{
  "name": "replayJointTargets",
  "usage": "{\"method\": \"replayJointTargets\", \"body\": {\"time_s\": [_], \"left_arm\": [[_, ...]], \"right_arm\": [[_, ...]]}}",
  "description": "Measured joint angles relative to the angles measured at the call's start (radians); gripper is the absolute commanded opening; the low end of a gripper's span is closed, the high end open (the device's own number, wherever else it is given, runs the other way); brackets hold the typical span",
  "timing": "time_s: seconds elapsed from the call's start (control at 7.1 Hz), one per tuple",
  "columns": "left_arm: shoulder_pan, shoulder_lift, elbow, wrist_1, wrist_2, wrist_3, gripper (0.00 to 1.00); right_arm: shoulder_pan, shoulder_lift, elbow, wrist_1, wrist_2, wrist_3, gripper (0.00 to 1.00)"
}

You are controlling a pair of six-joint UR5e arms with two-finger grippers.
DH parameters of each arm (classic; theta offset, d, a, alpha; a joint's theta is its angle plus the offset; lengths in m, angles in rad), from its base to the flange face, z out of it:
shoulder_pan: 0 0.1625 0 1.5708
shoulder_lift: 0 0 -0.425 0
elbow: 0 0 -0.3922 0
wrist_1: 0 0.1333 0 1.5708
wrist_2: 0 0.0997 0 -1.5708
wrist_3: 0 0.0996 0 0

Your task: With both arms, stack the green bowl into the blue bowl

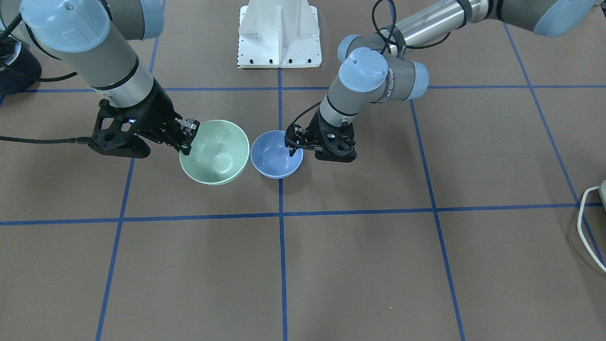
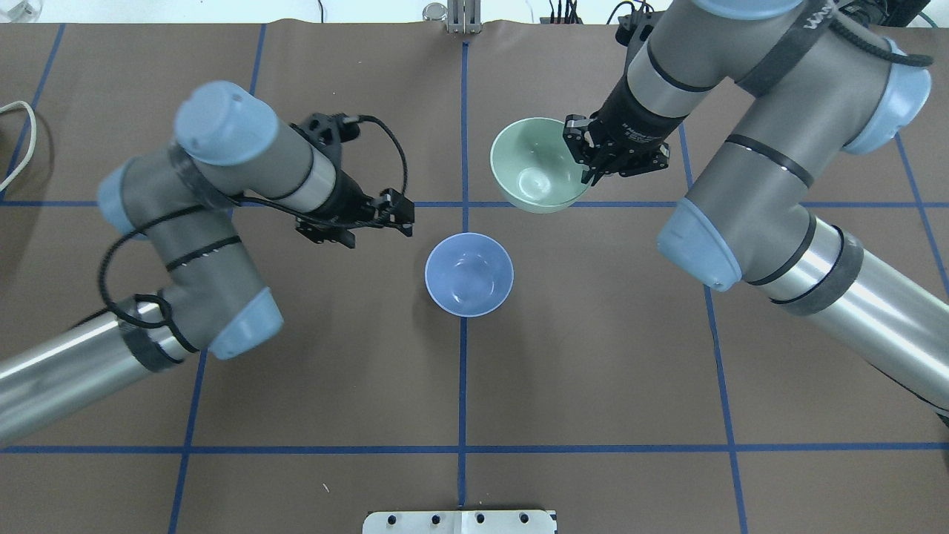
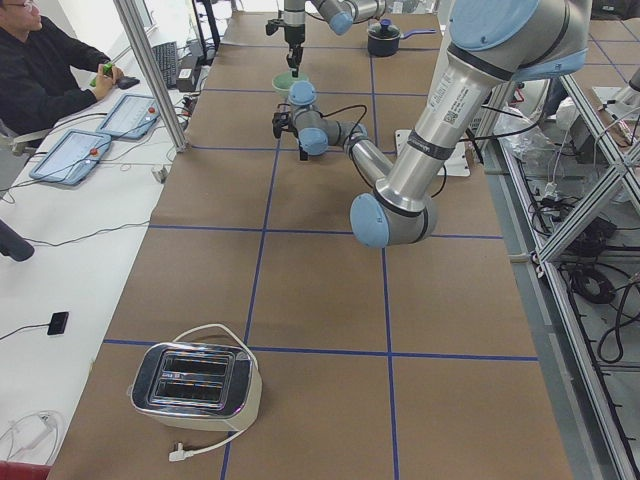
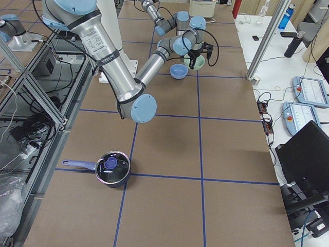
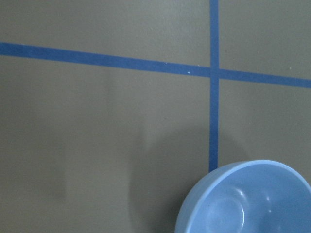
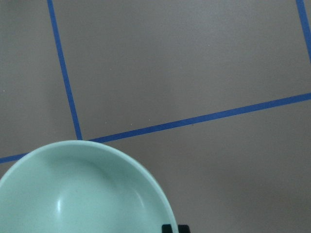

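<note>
The green bowl (image 1: pixel 215 154) hangs tilted above the table, beside the blue bowl (image 1: pixel 274 156). My right gripper (image 1: pixel 187 139) is shut on the green bowl's rim (image 2: pixel 537 167); its fingertips (image 6: pixel 170 228) show below the bowl (image 6: pixel 82 194) in the right wrist view. The blue bowl (image 2: pixel 468 274) stands upright on the centre tape line. My left gripper (image 2: pixel 404 215) hovers beside the blue bowl with its jaws apart and empty. The left wrist view shows the blue bowl (image 5: pixel 248 199) at its lower right and no fingers.
The white base post (image 1: pixel 279 33) stands behind the bowls. A white cable (image 1: pixel 587 222) lies at the table's edge. A toaster (image 3: pixel 195 380) sits at the left end and a dark pot (image 4: pixel 113 169) at the right end. Blue tape lines grid the brown table.
</note>
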Motion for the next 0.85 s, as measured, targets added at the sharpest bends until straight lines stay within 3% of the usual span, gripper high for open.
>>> {"method": "replayJointTargets", "body": {"time_s": [0.42,0.85], "left_arm": [[-0.316,0.264,-0.146,0.002,-0.237,0.312,0.98],[-0.558,0.403,-0.106,0.008,-0.334,0.652,0.98]], "right_arm": [[-0.136,0.048,-0.077,0.110,-0.128,0.133,0.00],[-0.198,0.068,-0.166,0.209,-0.194,0.177,0.00]]}}
